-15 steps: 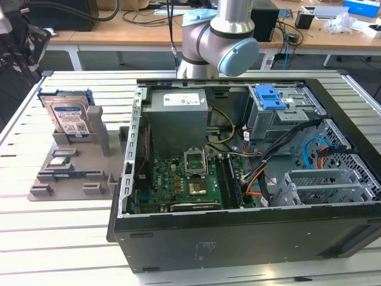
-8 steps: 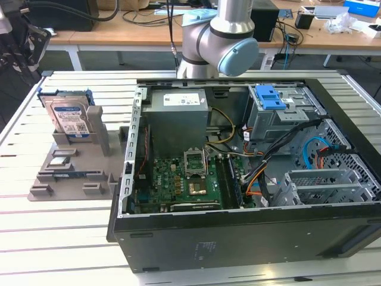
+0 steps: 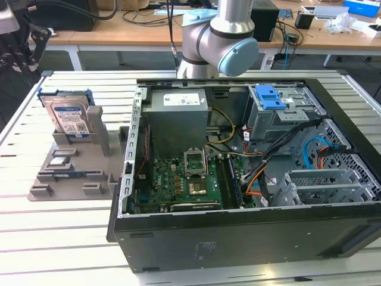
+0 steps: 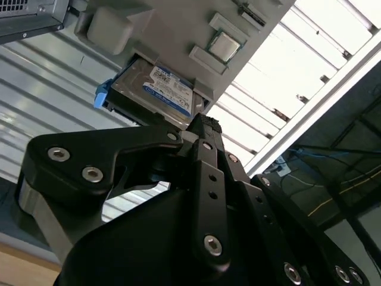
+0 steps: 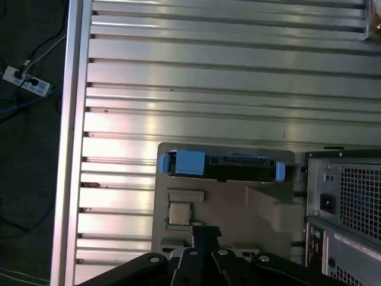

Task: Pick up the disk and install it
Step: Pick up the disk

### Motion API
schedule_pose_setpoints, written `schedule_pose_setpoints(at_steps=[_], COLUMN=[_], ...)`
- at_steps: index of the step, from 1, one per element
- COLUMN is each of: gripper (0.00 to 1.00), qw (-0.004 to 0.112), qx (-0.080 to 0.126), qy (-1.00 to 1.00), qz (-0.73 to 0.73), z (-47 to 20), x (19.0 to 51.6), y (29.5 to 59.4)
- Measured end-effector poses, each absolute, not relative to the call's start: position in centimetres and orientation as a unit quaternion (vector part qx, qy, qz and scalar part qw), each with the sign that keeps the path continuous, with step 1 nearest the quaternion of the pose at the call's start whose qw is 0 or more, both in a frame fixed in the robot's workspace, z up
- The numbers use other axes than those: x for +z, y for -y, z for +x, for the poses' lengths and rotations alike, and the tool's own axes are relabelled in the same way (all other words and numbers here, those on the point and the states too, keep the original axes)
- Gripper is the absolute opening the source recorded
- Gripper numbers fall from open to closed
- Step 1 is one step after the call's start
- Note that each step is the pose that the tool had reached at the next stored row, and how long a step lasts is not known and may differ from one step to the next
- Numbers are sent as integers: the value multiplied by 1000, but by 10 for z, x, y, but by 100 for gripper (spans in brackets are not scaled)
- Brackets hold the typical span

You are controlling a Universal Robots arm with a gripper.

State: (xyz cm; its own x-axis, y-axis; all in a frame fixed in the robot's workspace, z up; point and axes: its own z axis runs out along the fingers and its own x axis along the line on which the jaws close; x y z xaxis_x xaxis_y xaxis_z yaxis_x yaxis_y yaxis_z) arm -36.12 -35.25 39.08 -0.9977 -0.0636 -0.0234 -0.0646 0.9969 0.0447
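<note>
The exterior view shows the open computer case (image 3: 238,229) on its side on the slatted counter (image 3: 59,238). A grey fixture (image 3: 71,179) lies just beside it, toward the exterior view's left. The disk (image 3: 68,116) stands on edge in a slot of the fixture, outside the case, with its white-and-blue barcode label facing the camera. Inside the case, a grey power-supply box (image 3: 178,119) carries a white sticker, and a blue latch (image 3: 271,95) sits on the drive bay. The arm (image 3: 220,39) shows a grey-and-blue joint behind the case.

In the first wrist view the disk (image 5: 232,171) appears edge-on, with blue rails at both ends. In the second wrist view the disk (image 4: 166,89) shows its label side. In both wrist views the gripper (image 5: 205,231) (image 4: 202,123) hangs over the fixture, apart from the disk. The fingers are together, with nothing between them.
</note>
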Motion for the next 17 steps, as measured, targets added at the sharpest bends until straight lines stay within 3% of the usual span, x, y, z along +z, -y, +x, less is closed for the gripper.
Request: schedule_pose_setpoints(at_steps=[17], gripper=[11], qw=[7], qx=[24], qy=[-979], qz=[-204], z=[-361], x=[391], y=[353])
